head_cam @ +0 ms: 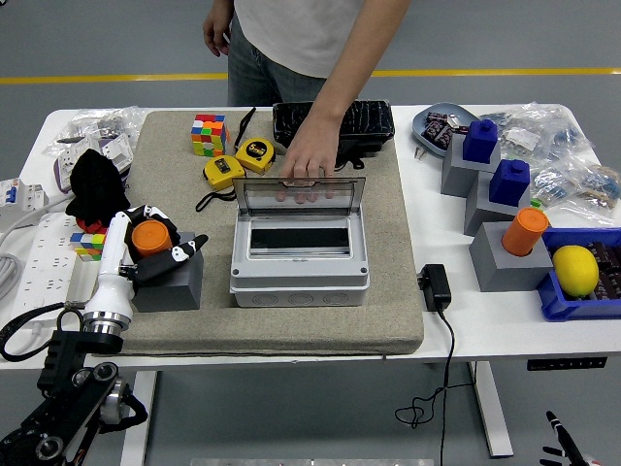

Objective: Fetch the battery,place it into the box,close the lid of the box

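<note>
At the frame's left, the left hand [147,236] curls its black-and-white fingers [182,250] around the battery [151,236], a stubby orange cylinder standing on a grey block [169,282]. At centre, a person's hand [309,160] holds the grey box [299,254] by its raised clear lid [302,196].

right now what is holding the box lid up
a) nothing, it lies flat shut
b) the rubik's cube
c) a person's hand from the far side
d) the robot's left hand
c: the person's hand rests on the top edge of the raised clear lid of the grey box, while the robot's left hand is off at the orange battery on the grey block.
</note>
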`<state>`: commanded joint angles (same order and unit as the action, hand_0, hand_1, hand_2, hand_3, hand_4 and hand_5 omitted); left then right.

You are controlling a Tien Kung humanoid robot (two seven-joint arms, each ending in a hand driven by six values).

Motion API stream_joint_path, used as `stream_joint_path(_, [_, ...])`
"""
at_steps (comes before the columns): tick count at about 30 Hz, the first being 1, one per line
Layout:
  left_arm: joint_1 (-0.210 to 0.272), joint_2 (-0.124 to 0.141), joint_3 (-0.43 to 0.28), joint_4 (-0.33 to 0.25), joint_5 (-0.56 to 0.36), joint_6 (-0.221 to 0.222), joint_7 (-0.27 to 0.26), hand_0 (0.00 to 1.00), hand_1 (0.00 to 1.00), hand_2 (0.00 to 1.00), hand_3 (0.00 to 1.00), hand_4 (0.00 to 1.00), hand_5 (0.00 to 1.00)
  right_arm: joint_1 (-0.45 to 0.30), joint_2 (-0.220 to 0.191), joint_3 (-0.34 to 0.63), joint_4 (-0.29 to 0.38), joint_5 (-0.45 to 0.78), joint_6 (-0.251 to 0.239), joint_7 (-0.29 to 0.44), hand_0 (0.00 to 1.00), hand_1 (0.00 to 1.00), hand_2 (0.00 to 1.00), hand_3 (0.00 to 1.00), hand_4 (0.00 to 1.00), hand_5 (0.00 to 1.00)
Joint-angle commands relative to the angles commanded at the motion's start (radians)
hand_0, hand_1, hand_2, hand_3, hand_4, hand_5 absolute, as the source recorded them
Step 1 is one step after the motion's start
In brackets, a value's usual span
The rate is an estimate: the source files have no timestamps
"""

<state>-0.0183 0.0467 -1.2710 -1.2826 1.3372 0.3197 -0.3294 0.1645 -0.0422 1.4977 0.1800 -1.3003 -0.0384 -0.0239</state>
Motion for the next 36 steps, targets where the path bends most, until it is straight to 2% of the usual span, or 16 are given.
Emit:
stream_joint_path(2, [-0.001, 0.0, -0.001, 0.001, -0.006, 0.002, -0.005, 0.111, 0.099, 0.104, 0.088, 0.998, 0.066, 0.0, 0.0, 0.001, 0.0, -0.001, 0.0, 0.0, 0.806, 0.72, 0.723, 0.776, 0.998, 0.998])
stream_joint_path(3, [-0.001, 0.001, -0.001, 0.002, -0.009, 0.002, -0.006, 0.105, 0.063, 0.075, 0.055, 0.998, 0.087, 0.0, 0.0, 0.001, 0.0, -0.001, 0.0, 0.0, 0.806, 0.72, 0.723, 0.776, 0.998, 0.998])
stream_joint_path(8, [0.001, 0.003, 0.0, 0.002, -0.027, -0.01, -0.007, 0.105, 0.063, 0.075, 0.055, 0.998, 0.087, 0.001, 0.0, 0.002, 0.0, 0.003, -0.002, 0.001, 0.806, 0.72, 0.723, 0.776, 0.998, 0.998])
stream_joint_path(9, [0.002, 0.003, 0.0, 0.001, -0.028, -0.01, -0.007, 0.107, 0.05, 0.062, 0.045, 0.998, 0.061, 0.001, 0.0, 0.001, 0.0, 0.004, -0.002, 0.002, 0.806, 0.719, 0.723, 0.776, 0.998, 0.998])
stream_joint_path(20, [0.001, 0.011, -0.006, -0.032, -0.005, 0.021, 0.0, 0.104, 0.045, 0.058, 0.035, 0.998, 0.048, 0.0, 0.002, 0.002, 0.0, 0.005, -0.003, 0.003, 0.805, 0.72, 0.723, 0.776, 0.998, 0.998])
stream_joint_path(22, [0.0, 0.013, -0.008, -0.042, 0.007, 0.032, 0.0, 0.106, 0.046, 0.059, 0.037, 0.998, 0.013, 0.0, 0.002, 0.002, 0.0, 0.005, -0.003, 0.002, 0.805, 0.719, 0.723, 0.776, 0.998, 0.998])
stream_joint_path(26, [-0.001, 0.016, -0.011, -0.073, 0.065, 0.064, 0.006, 0.106, 0.046, 0.059, 0.037, 0.998, 0.013, -0.001, 0.002, 0.007, 0.0, 0.002, -0.003, 0.001, 0.805, 0.719, 0.723, 0.776, 0.998, 0.998])
stream_joint_path(27, [0.001, 0.023, -0.001, -0.104, 0.117, 0.088, 0.011, 0.104, 0.044, 0.056, 0.037, 0.998, 0.008, -0.001, 0.002, 0.007, 0.0, 0.003, -0.004, 0.002, 0.805, 0.719, 0.723, 0.776, 0.998, 0.998])
stream_joint_path(36, [-0.015, 0.044, 0.059, -0.185, 0.28, 0.139, 0.035, 0.099, 0.043, 0.055, 0.03, 0.998, 0.015, -0.001, 0.003, 0.004, 0.0, 0.007, -0.003, 0.003, 0.804, 0.719, 0.723, 0.776, 0.998, 0.998])
